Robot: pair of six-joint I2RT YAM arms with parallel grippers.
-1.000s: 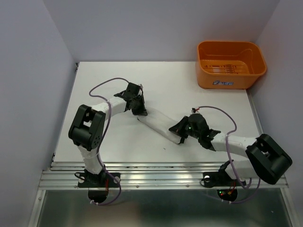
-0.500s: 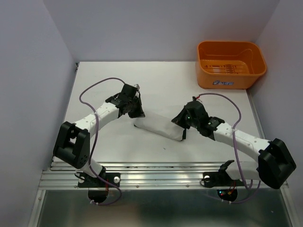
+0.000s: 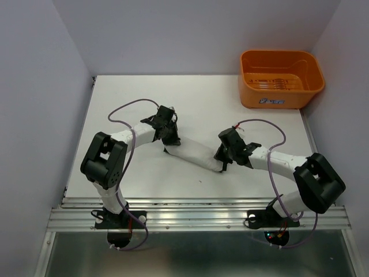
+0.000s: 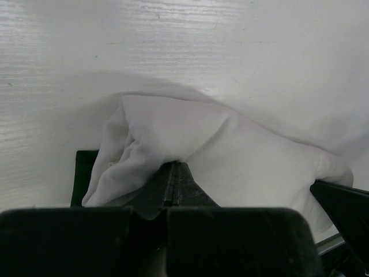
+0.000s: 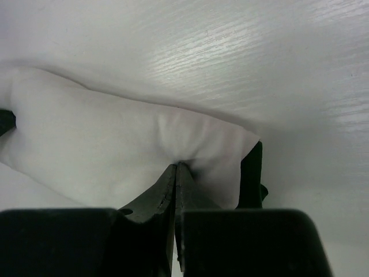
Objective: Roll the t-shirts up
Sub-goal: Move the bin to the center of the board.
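Your rolled white t-shirt [image 3: 193, 154] lies on the table [image 3: 230, 109], long axis slanting far-left to near-right, the left gripper [image 3: 168, 140] clamped on its left end and the right gripper [image 3: 221, 163] pinched on its right end. The overhead view gives that slant; only the wrist views show cloth puckering at the closed jaws and a dark green edge [image 5: 252, 167] beneath.

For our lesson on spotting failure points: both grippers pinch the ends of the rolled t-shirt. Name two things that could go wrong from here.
1. The left gripper and right gripper each nip only a small pucker of the t-shirt, so a pull may slip off or peel the outer layer.
2. At the ends green cloth pokes out; the roll may loosen there.
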